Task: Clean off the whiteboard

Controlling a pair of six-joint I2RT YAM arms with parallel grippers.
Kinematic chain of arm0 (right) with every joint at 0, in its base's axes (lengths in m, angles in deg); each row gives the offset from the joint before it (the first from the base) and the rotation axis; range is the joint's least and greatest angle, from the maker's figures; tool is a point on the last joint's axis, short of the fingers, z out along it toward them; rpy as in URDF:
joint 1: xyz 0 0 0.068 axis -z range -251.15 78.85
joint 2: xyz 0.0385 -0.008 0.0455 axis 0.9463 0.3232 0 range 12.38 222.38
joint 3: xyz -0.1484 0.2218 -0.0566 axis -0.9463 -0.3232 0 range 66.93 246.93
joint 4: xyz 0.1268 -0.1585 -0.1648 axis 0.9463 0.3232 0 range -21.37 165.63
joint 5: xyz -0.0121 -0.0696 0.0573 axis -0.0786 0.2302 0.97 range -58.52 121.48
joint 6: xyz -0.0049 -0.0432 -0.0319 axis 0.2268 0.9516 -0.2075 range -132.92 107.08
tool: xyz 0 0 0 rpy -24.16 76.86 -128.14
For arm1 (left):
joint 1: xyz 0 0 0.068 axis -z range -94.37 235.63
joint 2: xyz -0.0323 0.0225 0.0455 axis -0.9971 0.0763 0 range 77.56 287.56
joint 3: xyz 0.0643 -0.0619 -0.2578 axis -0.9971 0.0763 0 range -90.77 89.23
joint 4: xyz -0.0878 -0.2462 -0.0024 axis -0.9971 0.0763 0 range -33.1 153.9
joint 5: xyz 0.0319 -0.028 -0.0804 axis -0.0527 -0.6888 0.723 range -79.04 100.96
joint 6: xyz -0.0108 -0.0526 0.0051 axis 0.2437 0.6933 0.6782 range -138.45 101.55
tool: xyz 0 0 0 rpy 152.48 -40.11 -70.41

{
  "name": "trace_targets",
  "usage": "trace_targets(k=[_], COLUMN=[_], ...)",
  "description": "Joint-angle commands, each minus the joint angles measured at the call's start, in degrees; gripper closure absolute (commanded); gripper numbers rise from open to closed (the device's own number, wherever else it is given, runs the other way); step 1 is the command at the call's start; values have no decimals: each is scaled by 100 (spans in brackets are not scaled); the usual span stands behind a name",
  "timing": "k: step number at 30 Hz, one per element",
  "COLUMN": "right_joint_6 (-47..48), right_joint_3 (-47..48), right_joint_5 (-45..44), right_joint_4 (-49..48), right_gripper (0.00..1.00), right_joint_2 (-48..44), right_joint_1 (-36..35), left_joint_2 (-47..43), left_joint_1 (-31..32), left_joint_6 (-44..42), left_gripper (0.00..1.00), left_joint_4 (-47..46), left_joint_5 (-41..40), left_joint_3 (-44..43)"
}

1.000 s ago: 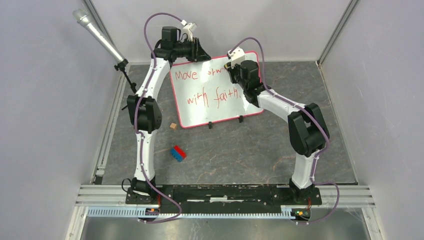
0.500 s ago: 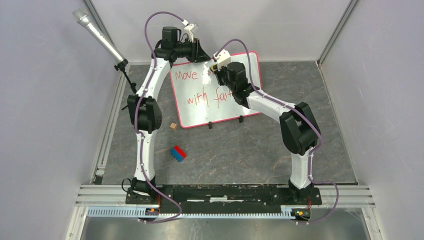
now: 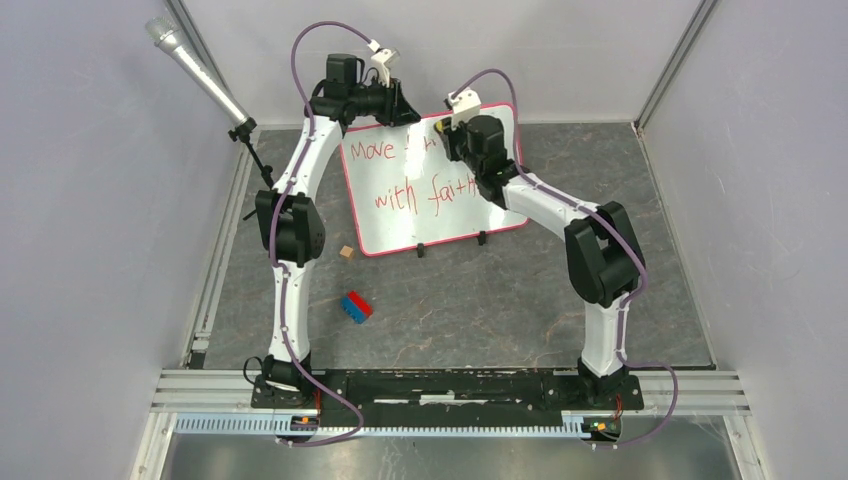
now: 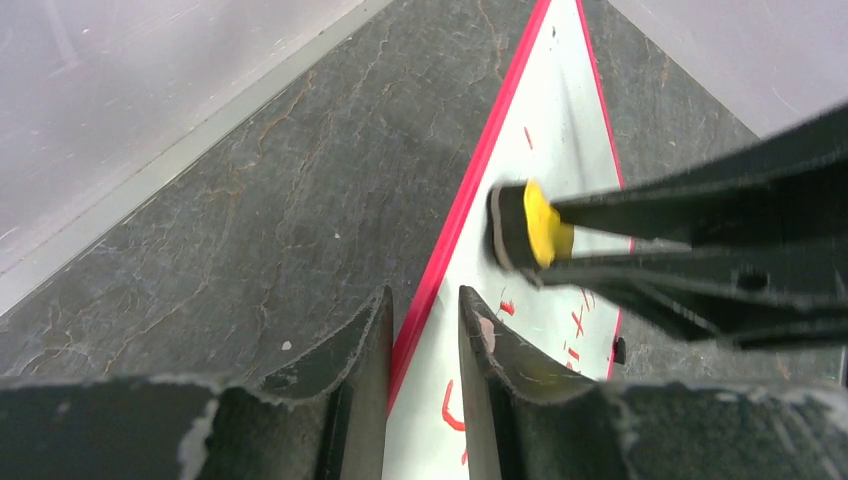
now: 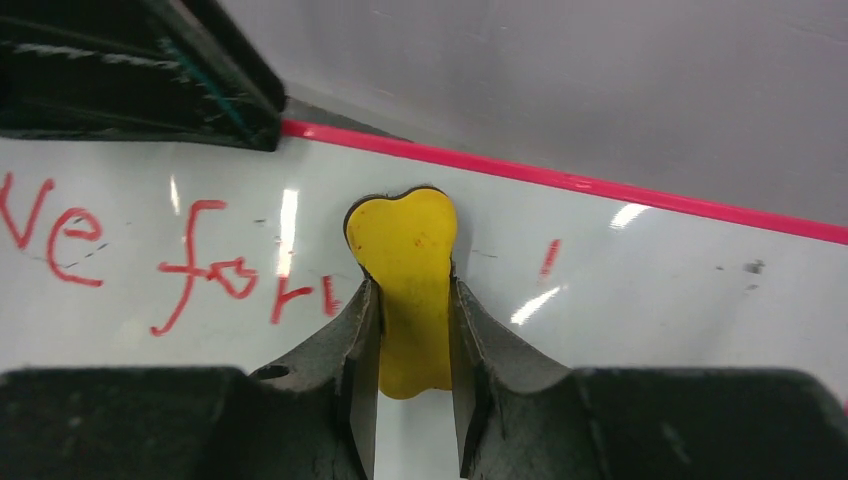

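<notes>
Whiteboard [image 3: 400,228]: possibly tipping — left fingers [image 4: 366,340] are straddling its rim, grip unclear.
Eraser [image 5: 405,250]: right fingers [image 5: 360,345] are clamping it.

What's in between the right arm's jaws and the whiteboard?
A yellow eraser, pinched by the right gripper, lies between it and the whiteboard. The right wrist view shows it best.

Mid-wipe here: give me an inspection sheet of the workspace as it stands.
Surface: dark veined table.
Job's things: whiteboard with red writing; yellow eraser against its upper part.
Clutter: wooden cube, red-and-blue block, both off the board.
Grippers: left pincer straddles the board's rim, grip unclear; right pincer shut on the eraser.
Cables: purple cables, in high loops.
Surroundings: microphone at left; plain walls.
</notes>
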Motion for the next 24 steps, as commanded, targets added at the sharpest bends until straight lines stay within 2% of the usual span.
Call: trace_targets(k=[1, 9, 19, 22, 24], right_joint_6=[-200, -70, 385, 215, 65], right_joint_3=[-169, 43, 175, 479, 706], right_joint_5=[-339, -391, -260, 24, -117], right_joint_4=[148, 324, 196, 289, 415], right_gripper=[75, 76, 76, 76, 76], right_joint_2=[-123, -27, 0, 186, 345], right_joint_1=[569, 685, -59, -110, -103], left_joint_2=[64, -29, -59, -56, -48], left_joint_1=[230, 242, 291, 304, 313], left_joint_6=[-79, -90, -125, -139, -144], left_gripper=[64, 65, 66, 68, 69], left_joint_4=[621, 632, 648, 658, 673], left_joint_5=[393, 383, 334, 313, 296], left_joint_3=[-107, -88, -72, -66, -72])
